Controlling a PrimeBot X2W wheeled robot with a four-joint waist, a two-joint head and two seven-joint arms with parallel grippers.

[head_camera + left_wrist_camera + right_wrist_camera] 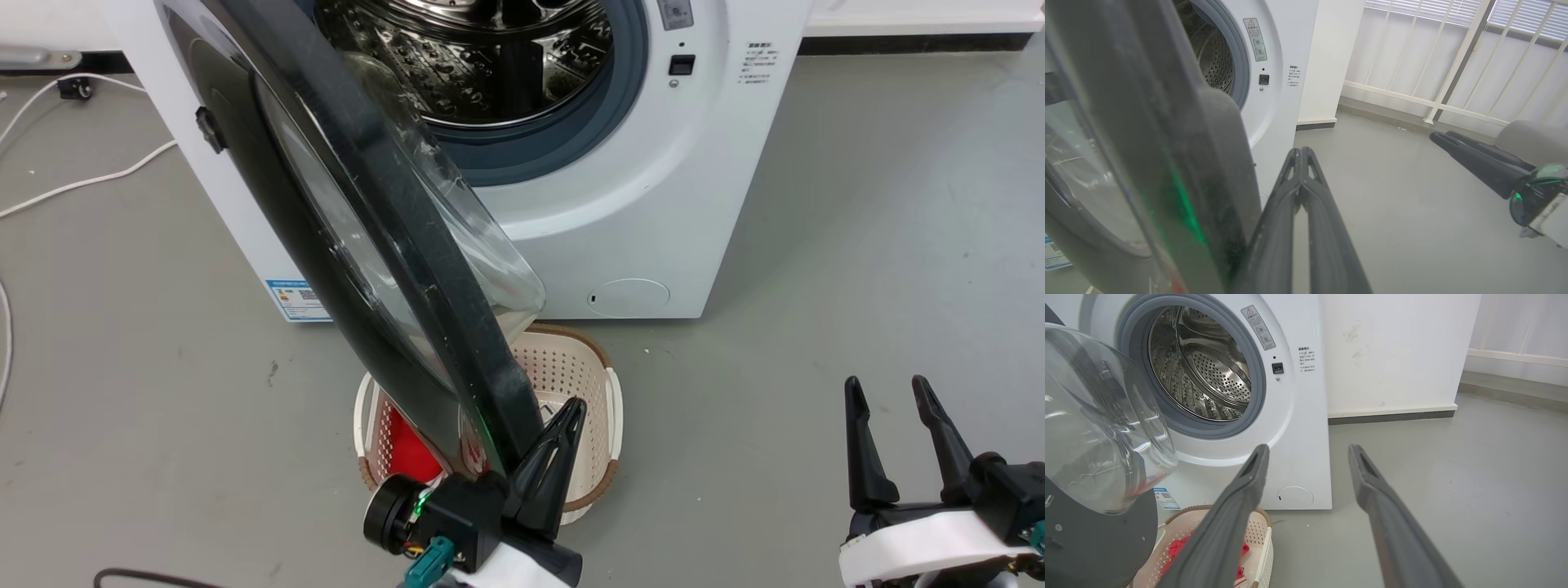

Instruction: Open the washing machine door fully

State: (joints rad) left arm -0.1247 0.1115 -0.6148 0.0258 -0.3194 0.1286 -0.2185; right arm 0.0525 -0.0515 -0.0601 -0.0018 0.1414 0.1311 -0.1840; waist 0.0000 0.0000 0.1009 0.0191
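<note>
Left gripper [570, 412], fingers pressed together and empty, lies along the free edge of the large round glossy black washing machine door [424, 245], which stands part-open over the cream perforated basket [614, 408].
I judge the door stiff, fairly heavy, slick-rimmed and fragile at its clear glass bowl [1098, 416], so I would push on the black rim. The head view shows my right gripper [888, 390] spread, well apart from the door. The right wrist view shows the big white washing machine [1302, 428] with its steel drum [1208, 371] exposed.
</note>
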